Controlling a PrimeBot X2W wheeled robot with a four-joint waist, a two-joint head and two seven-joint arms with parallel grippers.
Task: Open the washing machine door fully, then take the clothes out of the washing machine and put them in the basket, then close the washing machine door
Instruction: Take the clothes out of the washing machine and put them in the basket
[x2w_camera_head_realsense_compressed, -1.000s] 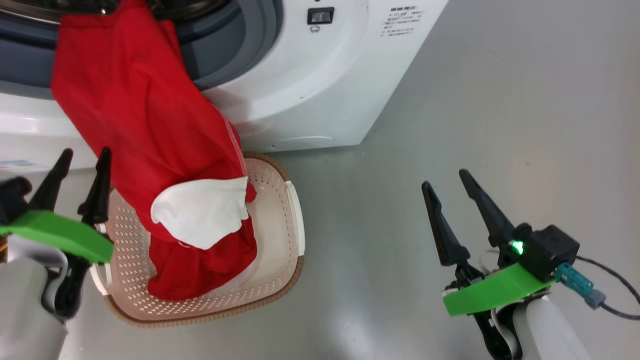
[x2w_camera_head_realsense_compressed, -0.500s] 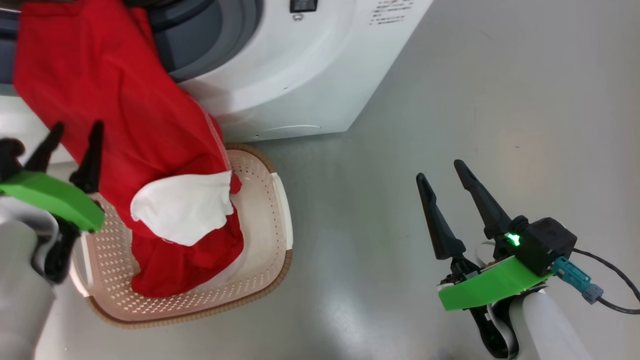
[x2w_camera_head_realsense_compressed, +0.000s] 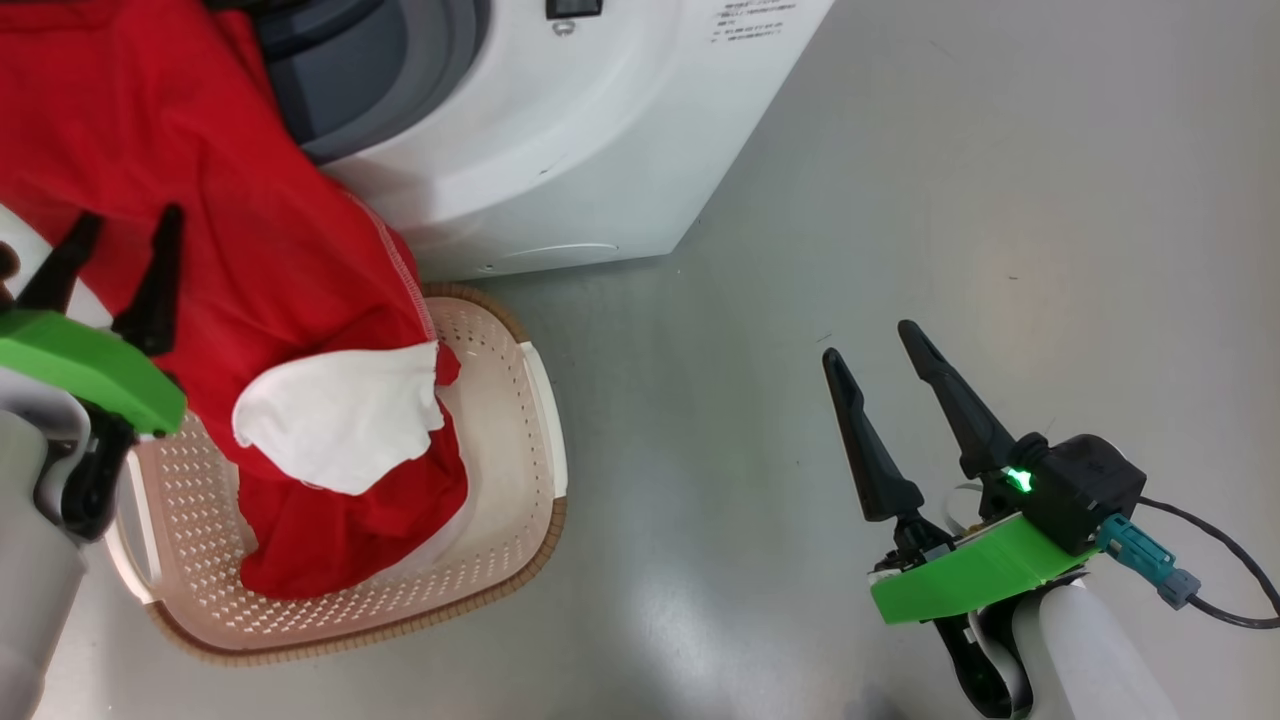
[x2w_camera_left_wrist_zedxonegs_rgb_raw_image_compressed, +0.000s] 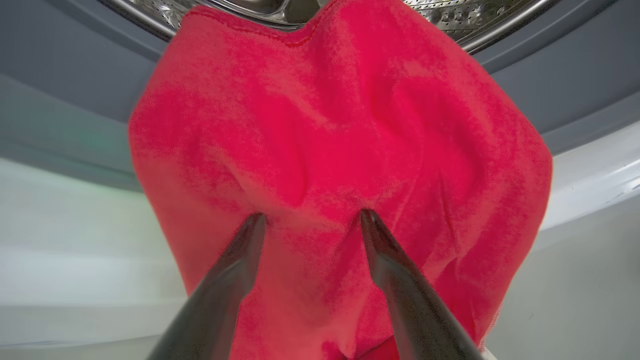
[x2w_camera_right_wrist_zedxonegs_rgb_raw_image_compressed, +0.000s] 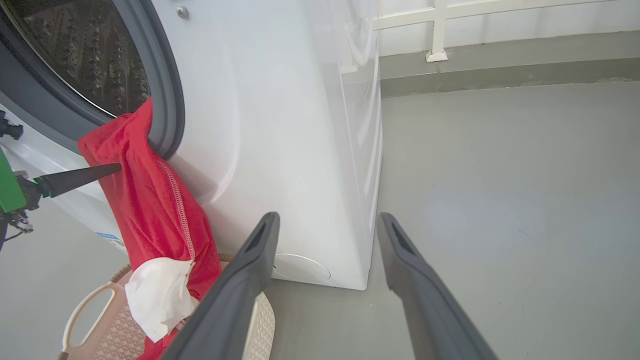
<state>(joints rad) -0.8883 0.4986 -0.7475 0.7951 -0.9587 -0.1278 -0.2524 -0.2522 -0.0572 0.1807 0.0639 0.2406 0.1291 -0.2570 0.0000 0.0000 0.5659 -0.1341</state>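
Clothes (x2w_camera_head_realsense_compressed: 250, 250) over washing machine (x2w_camera_head_realsense_compressed: 560, 150) lip into basket (x2w_camera_head_realsense_compressed: 490, 430); open floor (x2w_camera_head_realsense_compressed: 900, 200) right.

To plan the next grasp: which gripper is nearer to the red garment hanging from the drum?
Left. The left gripper is open right at the red garment, facing it; the right gripper is open over the floor, well aside.

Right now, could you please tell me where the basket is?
In the head view the basket sits lower left on the floor, in front of the washing machine, with the red clothes hanging down into it.
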